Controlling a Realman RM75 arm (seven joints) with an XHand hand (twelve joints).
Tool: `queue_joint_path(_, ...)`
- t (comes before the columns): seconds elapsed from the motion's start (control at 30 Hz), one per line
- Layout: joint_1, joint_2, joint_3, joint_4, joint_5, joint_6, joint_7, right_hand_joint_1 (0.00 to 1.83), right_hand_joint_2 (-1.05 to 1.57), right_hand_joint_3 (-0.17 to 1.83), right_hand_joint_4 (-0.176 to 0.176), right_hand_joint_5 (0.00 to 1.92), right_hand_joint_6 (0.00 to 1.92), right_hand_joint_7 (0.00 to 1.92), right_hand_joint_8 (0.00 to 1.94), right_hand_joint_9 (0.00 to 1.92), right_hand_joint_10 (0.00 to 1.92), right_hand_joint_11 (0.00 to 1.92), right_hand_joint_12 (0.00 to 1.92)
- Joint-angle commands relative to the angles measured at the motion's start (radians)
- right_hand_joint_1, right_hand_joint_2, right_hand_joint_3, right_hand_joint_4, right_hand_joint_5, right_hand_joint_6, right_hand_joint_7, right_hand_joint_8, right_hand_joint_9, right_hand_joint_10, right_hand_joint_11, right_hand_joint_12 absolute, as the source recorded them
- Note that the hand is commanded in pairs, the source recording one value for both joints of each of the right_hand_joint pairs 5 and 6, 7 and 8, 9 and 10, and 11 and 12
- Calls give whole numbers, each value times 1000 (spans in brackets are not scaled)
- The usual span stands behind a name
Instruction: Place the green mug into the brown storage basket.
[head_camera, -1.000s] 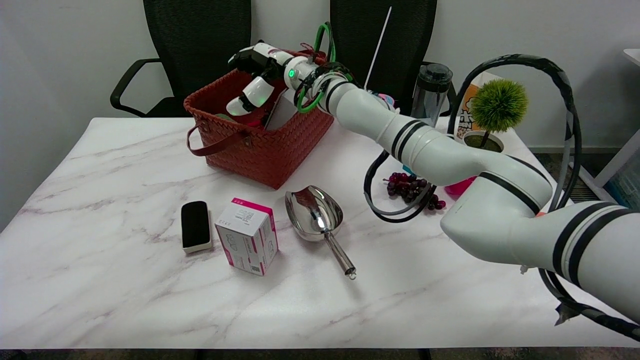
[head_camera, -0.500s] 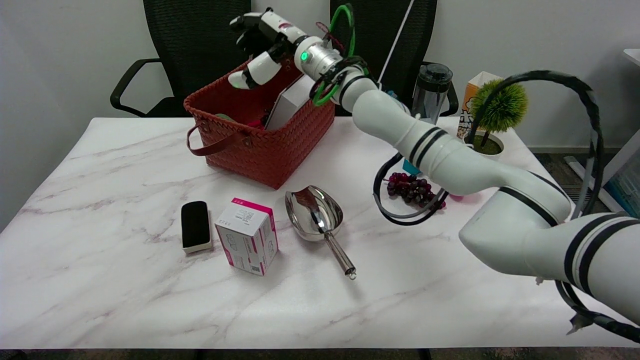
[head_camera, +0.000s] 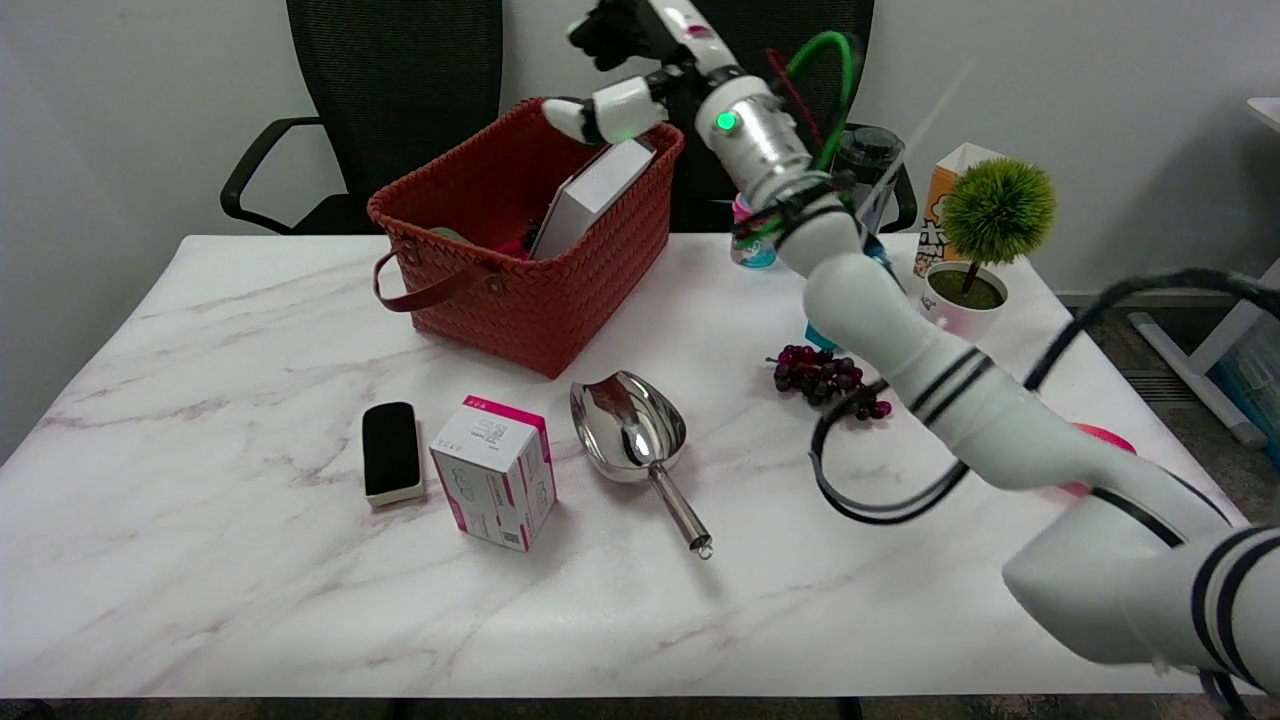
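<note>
One arm works: the right arm (head_camera: 900, 340) has swung up and back since a sec ago, and its hand (head_camera: 640, 60) has gone from over the basket's mouth to high above the basket's far right rim, near the chair backs. The hand holds nothing; one white finger (head_camera: 600, 108) sticks out to the picture's left, the rest lie dark and blurred near the top edge, so I can't tell how far apart they are.

The marble table (head_camera: 200, 560) and the things on it haven't moved. The brown storage basket (head_camera: 530, 300) sits at the table's far side, handle (head_camera: 430, 288) hanging toward the near-left. Inside it a white box (head_camera: 590, 195) leans on the right wall, more exposed now w/ the hand gone.

The green mug (head_camera: 447, 235) is in the basket, low by the left wall: only a thin green sliver shows above the rim, same as before. Its facing and long axis can't be read.

On the near side of the basket: metal scoop (head_camera: 630, 425), handle pointing near-right; pink-and-white carton (head_camera: 495, 470); black eraser (head_camera: 390, 450) beside it. Grapes (head_camera: 820, 375) lie to the right, near the arm.
</note>
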Motion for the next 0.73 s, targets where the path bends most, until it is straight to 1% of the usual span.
queue_joint_path(0.03, -575, 173, 315, 466, -2, 300, -29, 1207, 242, 892, 0, 411, 411, 715, 715, 659, 659, 691, 691)
queue_joint_path(0.17, -690, 187, 339, 499, -3, 381, -21, 1202, 211, 923, 0, 416, 416, 722, 722, 649, 649, 661, 661)
queue_joint_path(0.33, -799, 187, 321, 516, -29, 486, -6, 1199, 209, 927, 0, 417, 417, 755, 755, 652, 652, 645, 645)
queue_joint_path(0.43, -868, 184, 307, 529, -75, 536, 44, 1199, 214, 921, 0, 416, 416, 781, 781, 667, 667, 644, 644)
queue_joint_path(0.6, -991, 179, 314, 528, -173, 605, 189, 1198, 216, 917, 0, 421, 421, 795, 795, 684, 684, 654, 654)
queue_joint_path(0.73, -1015, 177, 308, 489, -167, 613, 267, 1189, 227, 932, 0, 481, 481, 791, 791, 702, 702, 668, 668)
